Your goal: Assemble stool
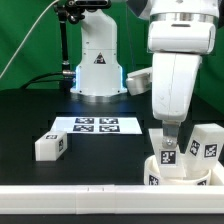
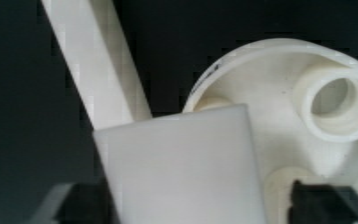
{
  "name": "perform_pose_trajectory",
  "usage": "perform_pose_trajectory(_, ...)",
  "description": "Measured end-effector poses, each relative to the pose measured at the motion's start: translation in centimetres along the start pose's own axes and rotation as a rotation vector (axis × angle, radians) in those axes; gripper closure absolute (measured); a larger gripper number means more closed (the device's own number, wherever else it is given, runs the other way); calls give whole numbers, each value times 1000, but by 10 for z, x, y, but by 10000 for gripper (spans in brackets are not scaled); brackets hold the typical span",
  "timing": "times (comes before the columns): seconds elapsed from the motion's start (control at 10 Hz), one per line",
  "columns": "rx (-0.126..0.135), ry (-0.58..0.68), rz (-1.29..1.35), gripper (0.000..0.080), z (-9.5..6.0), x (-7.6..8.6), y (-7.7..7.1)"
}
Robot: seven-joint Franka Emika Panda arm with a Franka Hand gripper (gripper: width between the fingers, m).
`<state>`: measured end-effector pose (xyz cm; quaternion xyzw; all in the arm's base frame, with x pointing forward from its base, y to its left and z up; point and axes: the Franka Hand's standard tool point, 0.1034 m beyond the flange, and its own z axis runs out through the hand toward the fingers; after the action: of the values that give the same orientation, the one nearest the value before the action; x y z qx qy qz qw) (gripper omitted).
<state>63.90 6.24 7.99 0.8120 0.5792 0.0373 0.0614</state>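
Note:
The round white stool seat [image 1: 178, 172] sits at the front of the exterior view's right, against the white border rail [image 1: 70, 198]. My gripper [image 1: 168, 141] is closing around a white tagged leg [image 1: 169, 151] that stands upright over the seat. In the wrist view the leg [image 2: 190, 165] fills the space between my black fingers [image 2: 69, 200], with the seat's rim and a round socket [image 2: 332, 105] just beyond it. A second leg [image 1: 207, 145] stands on the seat's far right side. A third leg [image 1: 51, 146] lies on the black table at the left.
The marker board [image 1: 94, 125] lies flat in the middle of the table. The arm's white base [image 1: 97, 62] stands at the back. The border rail also shows in the wrist view [image 2: 101, 70].

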Motion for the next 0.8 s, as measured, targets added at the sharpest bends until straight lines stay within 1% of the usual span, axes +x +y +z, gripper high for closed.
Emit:
perform_pose_trajectory(0.1, -2, 1, 0, 350, -1, 0, 1)
perform_pose_trajectory(0.2, -2, 1, 0, 458, -1, 0, 1)
perform_pose_trajectory(0.6, -2, 3, 58, 458, -1, 0, 1)
perform_pose_trajectory(0.8, -1, 3, 207, 458, -1, 0, 1)
